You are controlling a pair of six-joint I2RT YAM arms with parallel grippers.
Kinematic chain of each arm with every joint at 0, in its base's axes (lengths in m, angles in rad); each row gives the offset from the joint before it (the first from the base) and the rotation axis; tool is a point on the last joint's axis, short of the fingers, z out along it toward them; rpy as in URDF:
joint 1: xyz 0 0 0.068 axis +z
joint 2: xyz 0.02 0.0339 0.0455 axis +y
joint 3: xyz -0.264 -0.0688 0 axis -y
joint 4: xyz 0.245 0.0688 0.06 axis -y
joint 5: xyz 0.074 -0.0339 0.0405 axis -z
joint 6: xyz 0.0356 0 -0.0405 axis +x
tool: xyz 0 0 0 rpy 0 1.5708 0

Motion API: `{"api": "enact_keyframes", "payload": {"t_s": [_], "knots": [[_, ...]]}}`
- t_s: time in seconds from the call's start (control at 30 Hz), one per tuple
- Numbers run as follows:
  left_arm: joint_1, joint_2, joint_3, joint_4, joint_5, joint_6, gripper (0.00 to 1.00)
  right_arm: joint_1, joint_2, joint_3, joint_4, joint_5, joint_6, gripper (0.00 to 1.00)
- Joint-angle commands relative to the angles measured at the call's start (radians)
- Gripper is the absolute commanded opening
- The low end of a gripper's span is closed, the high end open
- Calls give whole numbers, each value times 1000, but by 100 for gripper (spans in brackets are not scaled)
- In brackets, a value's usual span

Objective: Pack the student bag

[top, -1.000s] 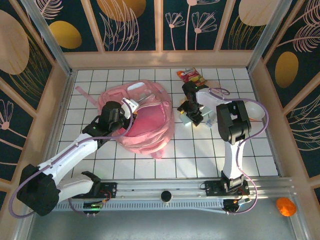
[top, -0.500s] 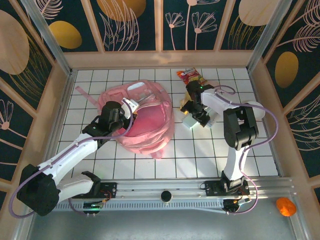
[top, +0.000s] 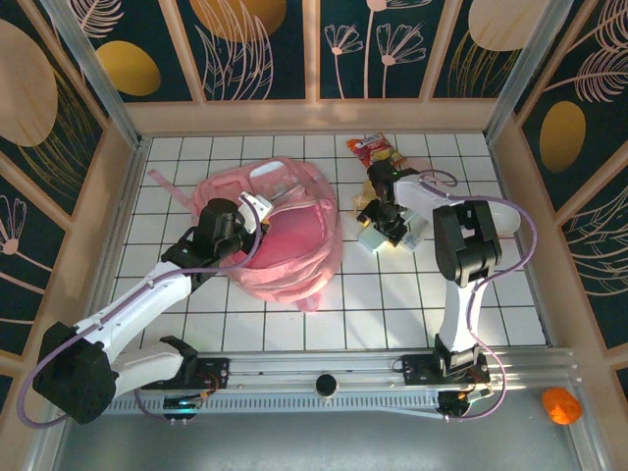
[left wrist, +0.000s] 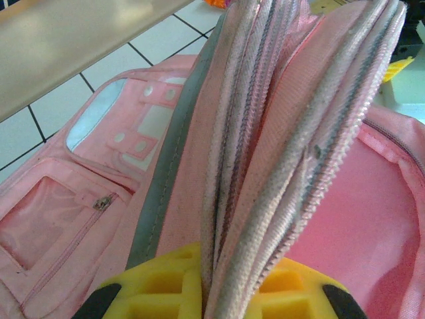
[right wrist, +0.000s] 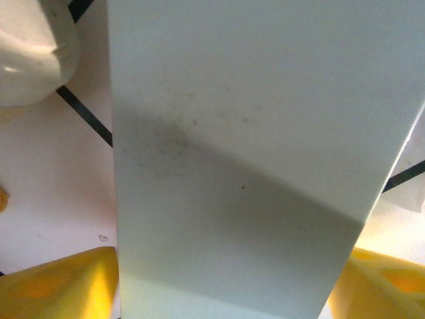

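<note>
Left hand [left wrist: 216, 296] clamps student bag [left wrist: 99, 199] zipper edge.

Pink student bag [top: 304, 245], grey zip edging; pale grey-green box [right wrist: 252, 153]; white table [top: 373, 304], black grid.

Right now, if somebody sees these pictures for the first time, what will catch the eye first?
The big pink backpack lies left of centre on the white tiled table, and the left tool is shut on its zipper edge, holding the mouth up. Just right of the backpack, the right tool straddles a pale box; whether it grips the box is unclear.
</note>
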Motion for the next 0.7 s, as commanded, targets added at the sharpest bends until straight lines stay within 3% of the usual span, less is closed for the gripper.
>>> {"api": "enact_keyframes", "payload": {"t_s": [0.0,0.13,0.4,0.67], "knots": [[2,-15,29,41,10,-27,0,-7,1,-18,-8,15,-5,71],[2,-17,41,32,27,-34,0,-6,-89,-87,13,28,7,61],[2,-44,66,30,93,-107,0,26,-400,-246,124,12,-49,56],[3,-9,135,5,147,-175,0,83,-740,-356,304,-13,-391,51]]}}
